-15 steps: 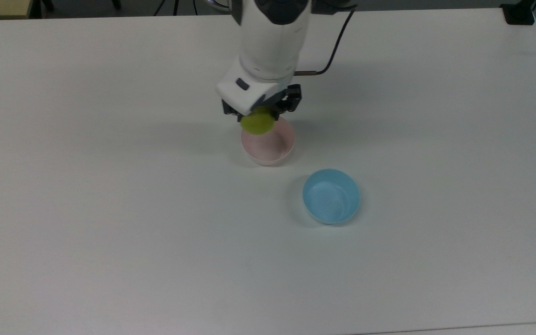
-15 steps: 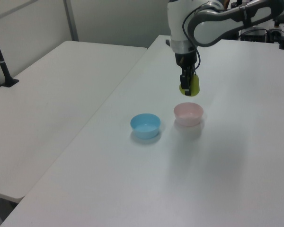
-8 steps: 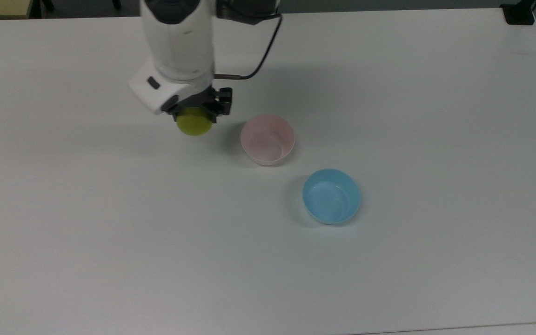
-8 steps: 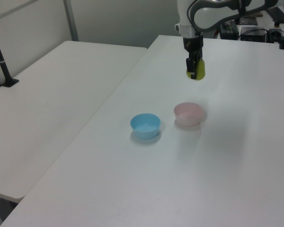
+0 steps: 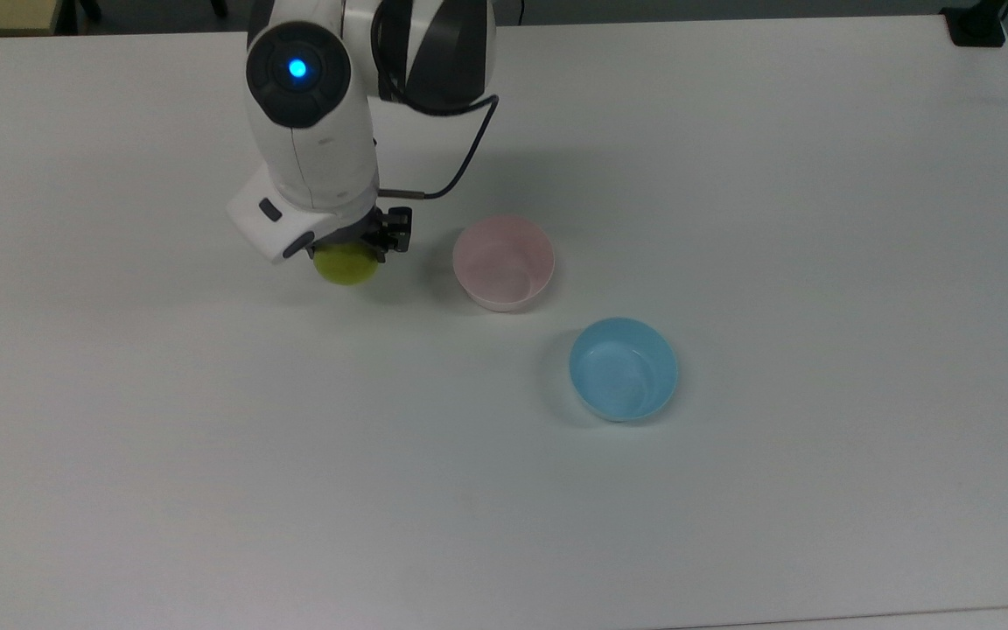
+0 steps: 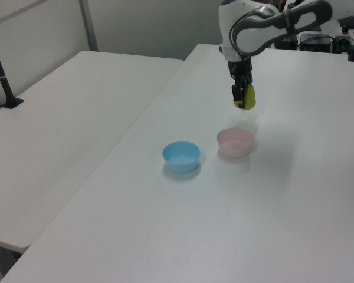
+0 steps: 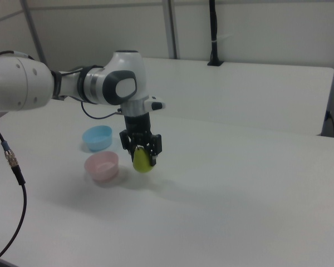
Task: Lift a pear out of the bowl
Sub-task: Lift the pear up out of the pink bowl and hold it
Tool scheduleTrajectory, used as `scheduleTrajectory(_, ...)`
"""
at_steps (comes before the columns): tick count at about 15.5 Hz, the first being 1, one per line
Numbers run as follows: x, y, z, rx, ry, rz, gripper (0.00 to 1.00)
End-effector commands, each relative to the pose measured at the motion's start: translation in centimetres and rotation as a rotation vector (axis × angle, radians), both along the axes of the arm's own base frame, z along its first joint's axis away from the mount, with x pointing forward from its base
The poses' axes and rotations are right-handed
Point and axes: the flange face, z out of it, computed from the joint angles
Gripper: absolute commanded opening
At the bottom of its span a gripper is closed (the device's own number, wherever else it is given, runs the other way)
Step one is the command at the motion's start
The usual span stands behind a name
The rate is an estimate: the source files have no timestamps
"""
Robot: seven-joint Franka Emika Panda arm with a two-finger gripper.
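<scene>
- White surface (image 5: pixel 731 490) all round, with a second white one alongside it in the left view and the right view, so we've got loads of bare space to play with.
- Our claw (image 5: pixel 348 255) is clenched on the pear (image 5: pixel 346 266), which hangs in the air off to the top view's left of the bowl (image 5: pixel 504 262). In the right view the pear (image 7: pixel 142 161) sits clear above the surface and just to the right view's right of the bowl (image 7: pixel 102 166).
- Handling-wise, we'd guess the pear is light and fairly firm, but the smooth rounded skin looks slippery, and squeezing hard could bruise it.
- Best hold, we reckon, is across the fat middle, which seems to be roughly where the jaws sit now, with the lower part poking out below them.
- The bowl looks empty, so the picking-up part seems done to us.
- The light blue bowl (image 5: pixel 623 368) is well apart from the claw, on the far side of the pink one.
- Surface edges are far from the claw in the top view, so nothing is crowding us.
</scene>
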Motion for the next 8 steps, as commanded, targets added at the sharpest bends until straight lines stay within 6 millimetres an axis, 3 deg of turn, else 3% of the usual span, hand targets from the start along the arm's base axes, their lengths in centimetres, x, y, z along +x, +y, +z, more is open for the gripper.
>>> scheduleTrajectory(1,0.37,0.05,-1.68,-0.002,0.001,0.017,0.70)
scheduleTrajectory(3,0.42,0.14,-2.37,-0.006,0.011,0.020,0.76)
scheduleTrajectory(5,0.40,0.14,-2.38,-0.005,0.012,0.020,1.00)
scheduleTrajectory(8,0.40,-0.05,-1.56,-0.006,0.001,0.014,1.00)
